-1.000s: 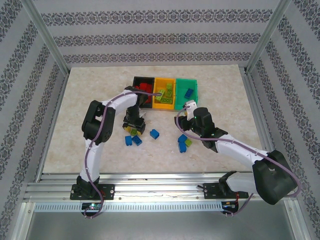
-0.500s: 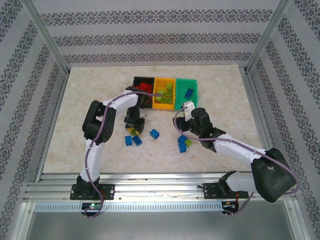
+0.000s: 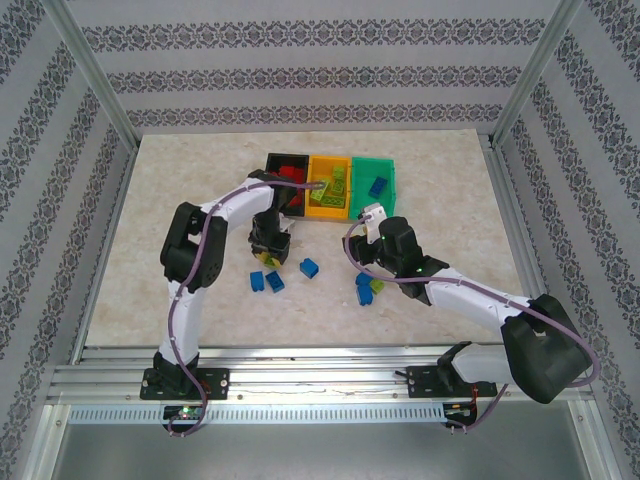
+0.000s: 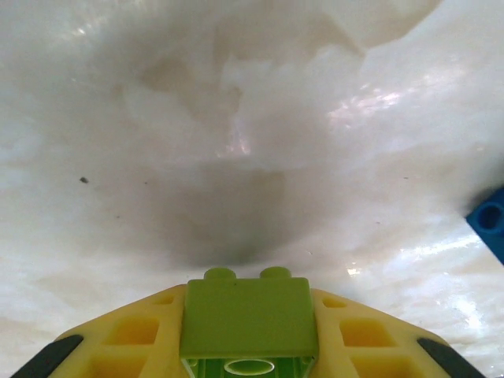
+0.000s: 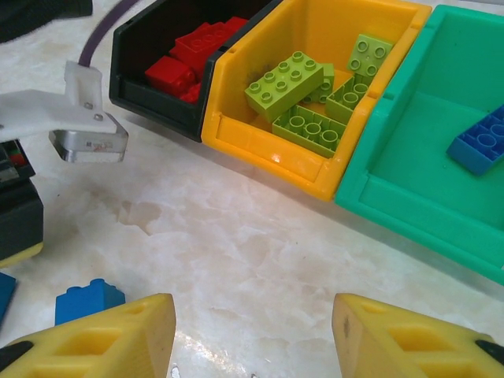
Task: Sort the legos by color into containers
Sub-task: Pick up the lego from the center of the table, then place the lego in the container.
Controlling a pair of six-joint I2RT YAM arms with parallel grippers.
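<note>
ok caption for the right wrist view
Open right gripper facing the row of three plastic bins, coloured studded bricks sorted inside.

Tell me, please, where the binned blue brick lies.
In the overhead view, the blue brick lies inside the green bin, rightmost of three, next to the orange bin.

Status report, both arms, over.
Left gripper shut on lime lego. Right gripper open, empty, facing orange bin. Blue legos loose on table.
</note>
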